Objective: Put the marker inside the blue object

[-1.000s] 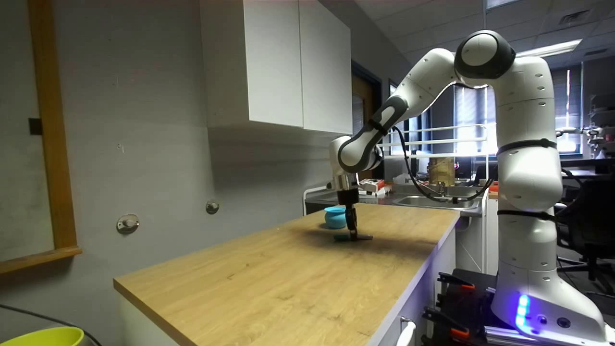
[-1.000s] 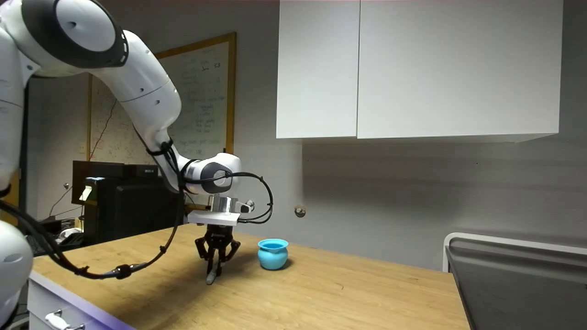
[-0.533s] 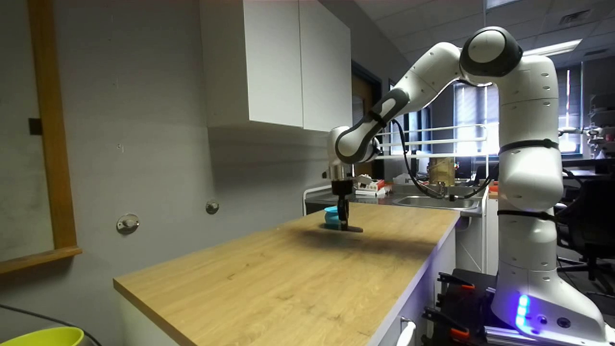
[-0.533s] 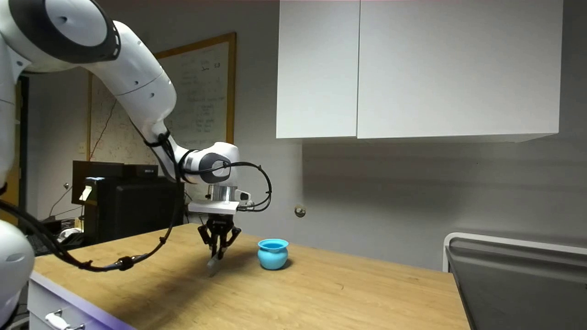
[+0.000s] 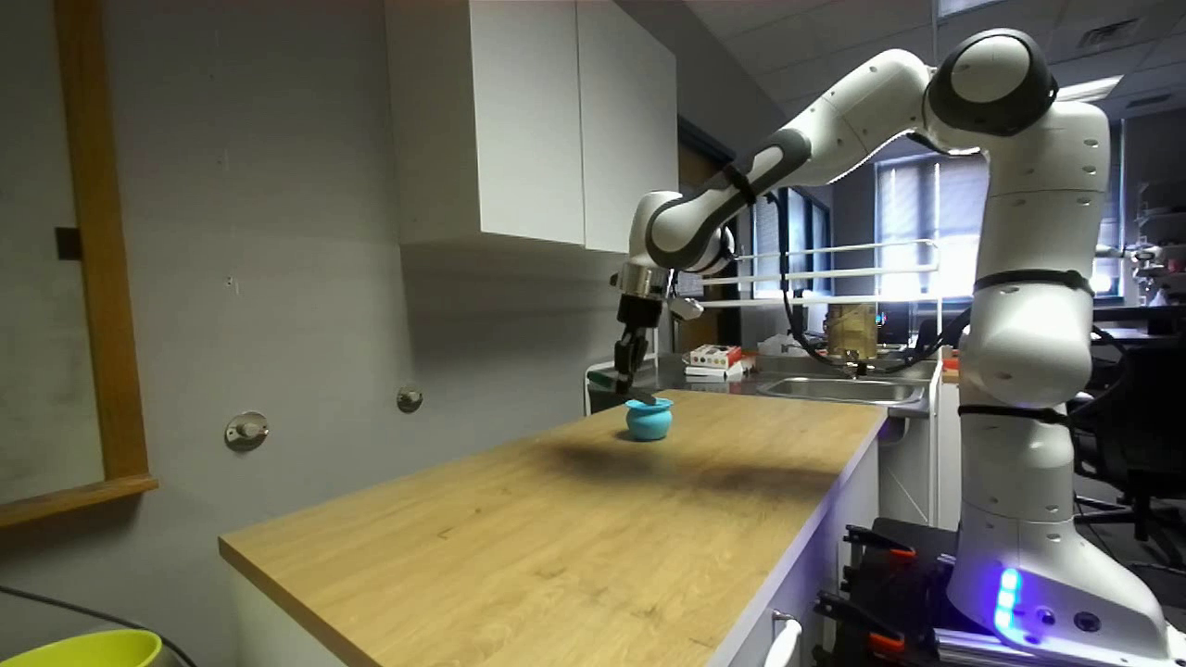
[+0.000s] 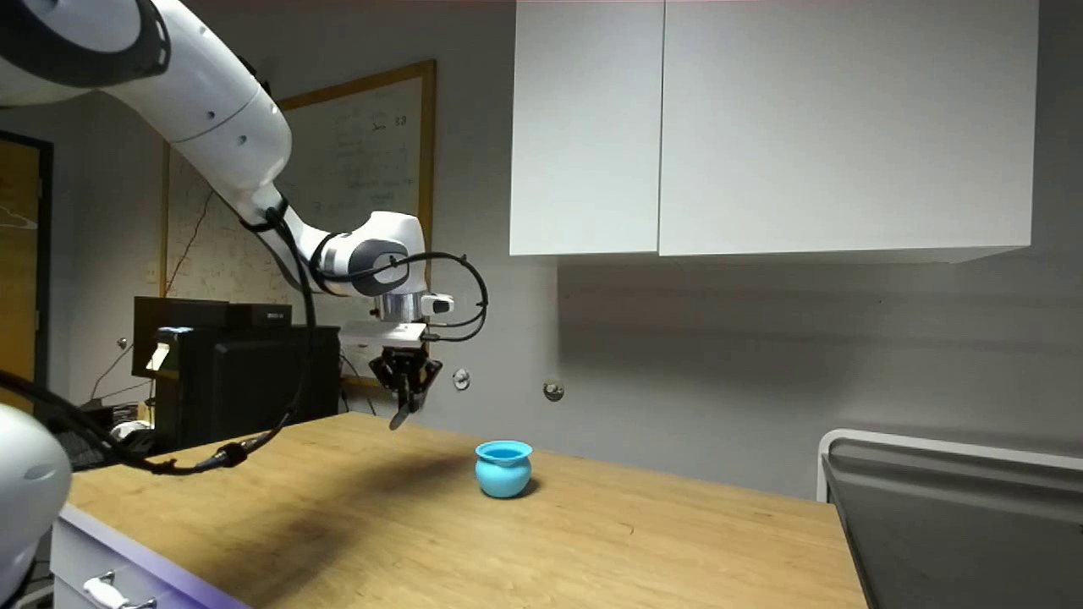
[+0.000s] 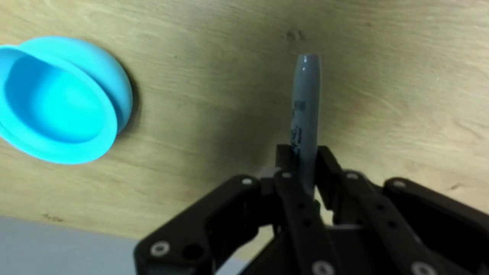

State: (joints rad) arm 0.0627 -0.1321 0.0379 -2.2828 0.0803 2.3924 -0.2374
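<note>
My gripper [image 7: 301, 158] is shut on the marker [image 7: 306, 99], a grey-bodied pen with dark lettering in the wrist view. A green bit shows behind the fingers. In the exterior views the gripper [image 5: 628, 378] [image 6: 408, 396] holds the marker [image 6: 398, 418] tilted, well above the counter. The blue object is a small round pot [image 5: 649, 423] with a flared rim, upright on the counter, also in an exterior view [image 6: 503, 475]. In the wrist view the pot [image 7: 61, 103] is left of the marker, its open mouth visible and nothing seen inside. Gripper and pot are apart.
The wooden countertop [image 5: 519, 537] runs along a grey wall. A white wall cabinet [image 6: 761, 127] hangs above it. A metal sink [image 5: 839, 390] and small boxes [image 5: 713, 357] are behind the far end. A yellow-green bin [image 5: 88, 650] is low at the front.
My gripper has lifted the marker off the counter, moved up and toward the wall, and tilted. It closed on the marker first. The blue pot has not moved.
</note>
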